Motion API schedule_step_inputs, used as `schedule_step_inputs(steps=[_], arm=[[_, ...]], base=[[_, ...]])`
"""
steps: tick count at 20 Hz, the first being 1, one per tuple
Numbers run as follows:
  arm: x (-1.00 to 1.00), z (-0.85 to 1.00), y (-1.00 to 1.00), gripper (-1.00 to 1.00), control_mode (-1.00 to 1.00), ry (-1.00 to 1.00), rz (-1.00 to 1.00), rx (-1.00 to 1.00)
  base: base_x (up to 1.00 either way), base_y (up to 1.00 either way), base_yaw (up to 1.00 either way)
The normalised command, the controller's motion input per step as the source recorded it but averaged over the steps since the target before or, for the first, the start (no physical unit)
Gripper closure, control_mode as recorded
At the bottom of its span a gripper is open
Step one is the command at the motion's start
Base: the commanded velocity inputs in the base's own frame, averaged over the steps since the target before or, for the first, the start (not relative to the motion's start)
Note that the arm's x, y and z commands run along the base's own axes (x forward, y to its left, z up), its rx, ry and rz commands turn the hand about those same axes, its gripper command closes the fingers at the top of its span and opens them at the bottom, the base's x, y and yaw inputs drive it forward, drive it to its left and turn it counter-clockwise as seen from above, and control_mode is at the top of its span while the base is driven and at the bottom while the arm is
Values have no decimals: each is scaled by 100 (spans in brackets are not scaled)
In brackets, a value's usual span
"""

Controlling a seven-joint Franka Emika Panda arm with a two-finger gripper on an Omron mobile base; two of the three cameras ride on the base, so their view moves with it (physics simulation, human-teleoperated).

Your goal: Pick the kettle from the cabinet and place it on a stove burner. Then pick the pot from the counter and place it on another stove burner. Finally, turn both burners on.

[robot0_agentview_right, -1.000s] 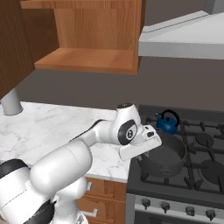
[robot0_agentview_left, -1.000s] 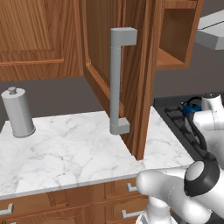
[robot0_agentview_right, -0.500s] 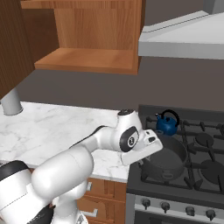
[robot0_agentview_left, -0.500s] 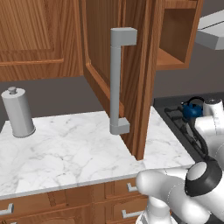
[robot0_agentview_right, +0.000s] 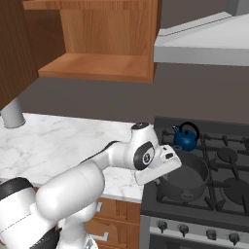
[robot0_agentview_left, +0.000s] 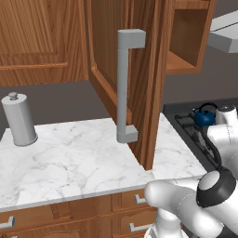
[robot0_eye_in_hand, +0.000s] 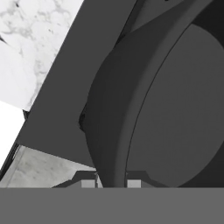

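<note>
- Kettle (robot0_agentview_right: 185, 138): blue, upright on the far left burner (robot0_agentview_right: 181, 146) of the cooktop (robot0_agentview_right: 194, 204), against the back wall. In the left base view it (robot0_agentview_left: 203, 116) sits at the far right, behind the white arm.
- Pot (robot0_agentview_right: 187, 176): dark grey, on the near left burner grate, just in front of the kettle and apart from it.
- Gripper (robot0_eye_in_hand: 111, 183): in the hand view its fingers (robot0_eye_in_hand: 88, 183) stand one on each side of the pot's (robot0_eye_in_hand: 175, 109) rim wall, low in the picture. The gap is narrow and the wall runs through it; whether the pads press on the wall cannot be told.
- In the right base view the hand (robot0_agentview_right: 158, 165) lies low at the pot's left rim, fingertips hidden behind the hand.
- Counter (robot0_agentview_left: 69, 162): white marble, left of the cooktop. A tall grey canister (robot0_agentview_left: 19, 119) stands at its far left.
- Cabinet door (robot0_agentview_left: 128, 83): swung open over the counter, grey bar handle (robot0_agentview_left: 124, 86) facing the camera. The cabinet (robot0_agentview_right: 107, 44) interior is visible above the counter.
</note>
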Motion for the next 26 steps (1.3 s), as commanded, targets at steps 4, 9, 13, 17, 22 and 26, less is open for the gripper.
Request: schedule_step_inputs(steps=[4, 9, 13, 17, 22, 26], arm=[[6, 0, -6, 100, -100, 0, 0, -1], [12, 0, -15, 100, -100, 0, 0, 0], [16, -1, -14, 100, -100, 0, 0, 0], [14, -6, -7, 100, -100, 0, 0, 0], [12, -14, -2, 100, -100, 0, 0, -1], [12, -14, -5, 100, -100, 0, 0, -1]], base=[[0, 0, 0], [0, 0, 0], [0, 0, 0], [0, 0, 0], [0, 0, 0], [0, 0, 0]])
